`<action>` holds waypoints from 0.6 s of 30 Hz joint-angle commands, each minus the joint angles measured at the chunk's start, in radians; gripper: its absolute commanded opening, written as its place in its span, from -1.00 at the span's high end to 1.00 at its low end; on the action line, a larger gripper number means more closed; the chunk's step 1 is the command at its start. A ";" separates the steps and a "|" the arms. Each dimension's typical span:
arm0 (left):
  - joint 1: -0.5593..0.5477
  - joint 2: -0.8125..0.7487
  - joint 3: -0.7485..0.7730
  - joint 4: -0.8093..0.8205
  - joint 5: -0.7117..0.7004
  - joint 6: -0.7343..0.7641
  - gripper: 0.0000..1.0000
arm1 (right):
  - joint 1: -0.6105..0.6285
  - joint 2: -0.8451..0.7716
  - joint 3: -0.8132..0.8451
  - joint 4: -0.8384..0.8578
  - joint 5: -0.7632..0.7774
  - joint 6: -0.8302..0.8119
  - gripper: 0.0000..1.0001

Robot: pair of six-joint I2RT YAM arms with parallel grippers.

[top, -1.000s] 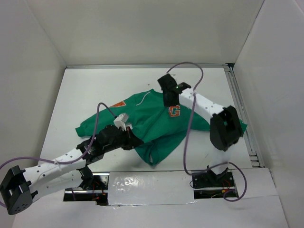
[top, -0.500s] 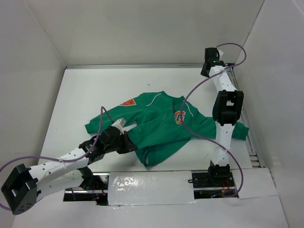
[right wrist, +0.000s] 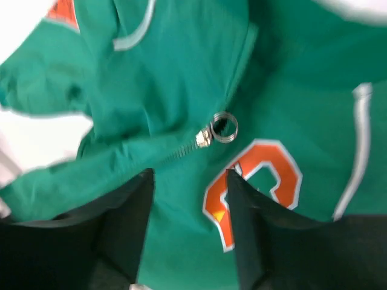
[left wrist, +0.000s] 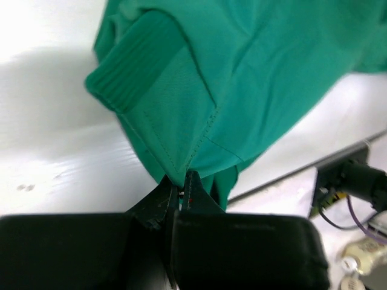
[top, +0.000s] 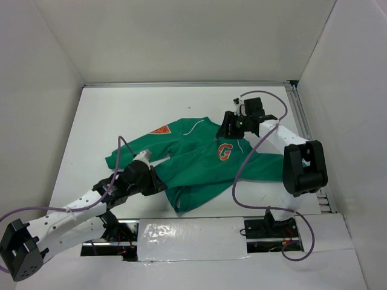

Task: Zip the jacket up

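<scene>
The jacket (top: 199, 166) lies rumpled across the middle of the white table (top: 103, 115), front side up, with its ribbed hem (left wrist: 130, 72) toward the arm bases and one sleeve stretching right beneath the right arm. Its orange G patch (right wrist: 257, 181) faces up, and the zipper pull (right wrist: 204, 138) with its metal ring (right wrist: 225, 127) sits just beside that patch; the teeth below the pull are closed, while above it the front edges part. White walls (top: 181, 42) box the table on three sides, and a metal rail (top: 302, 127) runs along its right edge. Purple cables (top: 242, 175) loop over the fabric. The left gripper (left wrist: 181, 190) is at the jacket's near lower edge, jaws pressed together and pinching a stitched fold of green fabric. The right gripper (right wrist: 188, 175) hovers over the chest, jaws spread with nothing held, and the pull lies just beyond the gap between them.
</scene>
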 commanded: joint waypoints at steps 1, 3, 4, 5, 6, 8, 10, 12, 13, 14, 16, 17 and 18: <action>0.008 0.016 0.041 -0.102 -0.085 -0.040 1.00 | -0.002 0.037 -0.054 0.110 -0.226 0.014 -0.21; 0.008 0.027 0.041 -0.099 -0.085 -0.043 1.00 | 0.008 0.060 -0.052 0.117 -0.225 0.014 -0.38; 0.010 0.031 0.043 -0.093 -0.084 -0.049 1.00 | 0.012 0.073 -0.049 0.117 -0.229 0.006 -0.37; 0.010 0.037 0.038 -0.085 -0.079 -0.043 1.00 | 0.012 0.089 -0.046 0.129 -0.223 0.014 -0.38; 0.010 0.039 0.037 -0.080 -0.074 -0.050 1.00 | 0.012 0.099 -0.043 0.139 -0.205 0.017 -0.39; 0.010 0.037 0.032 -0.077 -0.071 -0.052 1.00 | 0.009 0.129 -0.029 0.171 -0.199 0.040 -0.40; 0.010 0.033 0.026 -0.087 -0.076 -0.063 1.00 | 0.001 0.157 -0.011 0.179 -0.214 0.050 -0.39; 0.010 0.025 0.026 -0.085 -0.085 -0.060 1.00 | 0.002 0.194 0.018 0.176 -0.212 0.055 -0.39; 0.010 0.024 0.027 -0.088 -0.085 -0.058 1.00 | 0.001 0.214 0.026 0.173 -0.212 0.057 -0.39; 0.011 0.022 0.031 -0.093 -0.090 -0.060 1.00 | 0.002 0.220 0.033 0.173 -0.212 0.060 -0.39; 0.013 0.022 0.032 -0.097 -0.093 -0.061 1.00 | 0.001 0.229 0.035 0.182 -0.203 0.061 -0.39; 0.013 0.021 0.032 -0.105 -0.094 -0.061 1.00 | 0.002 0.231 0.040 0.183 -0.197 0.063 -0.39; 0.014 0.019 0.032 -0.105 -0.094 -0.061 1.00 | 0.001 0.240 0.043 0.176 -0.189 0.063 -0.39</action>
